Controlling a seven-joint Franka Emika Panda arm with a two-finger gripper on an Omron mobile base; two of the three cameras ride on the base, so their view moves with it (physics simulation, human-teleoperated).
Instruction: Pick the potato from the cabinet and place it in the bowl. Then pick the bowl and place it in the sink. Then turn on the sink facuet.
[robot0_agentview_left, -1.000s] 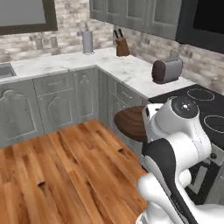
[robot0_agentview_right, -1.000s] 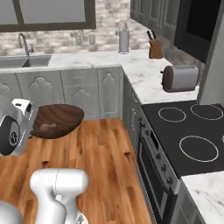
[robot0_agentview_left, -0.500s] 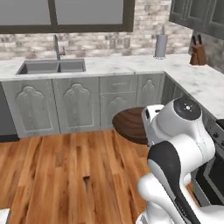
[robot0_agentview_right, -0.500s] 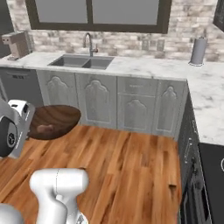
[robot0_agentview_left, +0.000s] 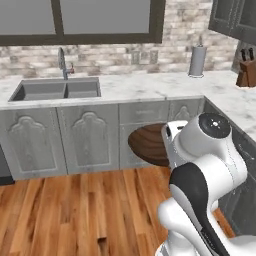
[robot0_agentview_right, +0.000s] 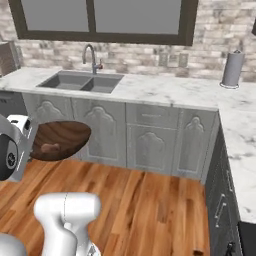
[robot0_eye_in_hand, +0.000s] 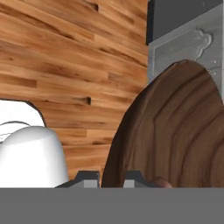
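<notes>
Dark-brown wood grain is what I'm staring at right now: the bowl (robot0_agentview_right: 59, 141) is up in the air in front of the arm, over the floorboards, with the gripper (robot0_eye_in_hand: 110, 179) clenched on its rim. In the hand view the two finger tips sit either side of the bowl's edge, so I'm calling that a proper pinch on the wall of the bowl. The potato (robot0_agentview_right: 48, 148) is inside it, a little tan lump lying low in the bowl toward the gripper side. Taking the sink (robot0_agentview_left: 56, 90) as my reference: the bowl hangs well short of it, lower than the counter top and off to the side away from the faucet (robot0_agentview_left: 62, 63), which stands at the sink's back edge with its small reddish lever. Handling-wise I'd guess the bowl is stiff and fairly light, but it's held by one edge only, so the weight hangs off the fingers and any quick swing could twist it in the grip. The potato is loose and roundish and will probably roll if the bowl tips, so I'd keep the rim level and go slow. I wouldn't regrip; the rim is the only sensible place to hold something this wide.
</notes>
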